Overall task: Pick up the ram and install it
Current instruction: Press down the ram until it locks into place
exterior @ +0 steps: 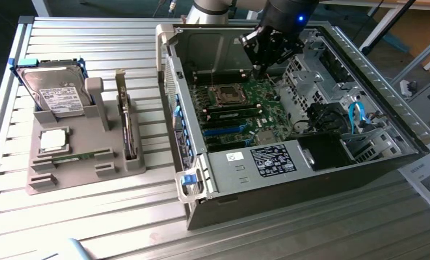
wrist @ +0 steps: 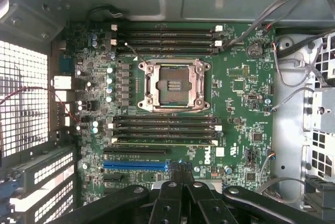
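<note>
My gripper (exterior: 261,68) hangs inside the open computer case (exterior: 200,179), above the green motherboard (exterior: 269,105). In the wrist view its dark fingertips (wrist: 177,174) are pressed together, shut with nothing between them. A thin green ram stick (exterior: 233,115) with dark chips stands seated in a slot beside the processor socket (exterior: 225,95); its top edge (wrist: 163,143) shows as a pale line in the lowest slot of that bank. Another thin green stick (exterior: 76,157) lies in the grey holder (exterior: 45,181) outside the case.
The grey holder also carries a silver hard drive (exterior: 56,97), a square processor chip (exterior: 52,141) and an upright card (exterior: 128,132). Case walls, drive cages (exterior: 331,65) and cables (exterior: 355,116) surround the motherboard. The slatted metal table (exterior: 91,216) lies in front.
</note>
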You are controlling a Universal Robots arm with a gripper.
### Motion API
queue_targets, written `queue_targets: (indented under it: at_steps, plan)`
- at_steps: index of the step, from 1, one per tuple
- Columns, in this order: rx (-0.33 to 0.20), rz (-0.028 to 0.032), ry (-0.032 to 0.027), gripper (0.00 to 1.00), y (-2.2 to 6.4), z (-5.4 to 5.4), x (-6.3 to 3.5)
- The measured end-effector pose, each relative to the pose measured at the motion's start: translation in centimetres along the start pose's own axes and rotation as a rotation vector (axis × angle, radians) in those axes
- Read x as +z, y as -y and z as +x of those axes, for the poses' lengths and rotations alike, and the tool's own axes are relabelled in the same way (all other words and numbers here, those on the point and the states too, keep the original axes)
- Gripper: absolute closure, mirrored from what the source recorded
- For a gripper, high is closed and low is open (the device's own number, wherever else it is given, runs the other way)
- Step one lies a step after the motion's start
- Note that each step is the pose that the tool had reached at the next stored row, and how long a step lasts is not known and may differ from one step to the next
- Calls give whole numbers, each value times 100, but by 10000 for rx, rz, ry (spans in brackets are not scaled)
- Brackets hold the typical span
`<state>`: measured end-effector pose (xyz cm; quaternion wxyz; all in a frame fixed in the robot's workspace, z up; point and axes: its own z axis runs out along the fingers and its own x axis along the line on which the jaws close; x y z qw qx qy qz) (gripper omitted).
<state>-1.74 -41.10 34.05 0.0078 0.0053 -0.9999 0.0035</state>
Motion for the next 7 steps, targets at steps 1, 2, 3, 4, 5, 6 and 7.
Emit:
queue_targets:
  at_steps: [1,2,3,4,5,6,7]
  plan:
    - [-20,1,2,90,0,0,0]
    - [-28,0,3,90,0,0,0]
    - [-30,0,3,90,0,0,0]
    - [-31,0,3,90,0,0,0]
    - [-31,0,3,90,0,0,0]
    - [-31,0,3,90,0,0,0]
    - [-31,0,3,90,0,0,0]
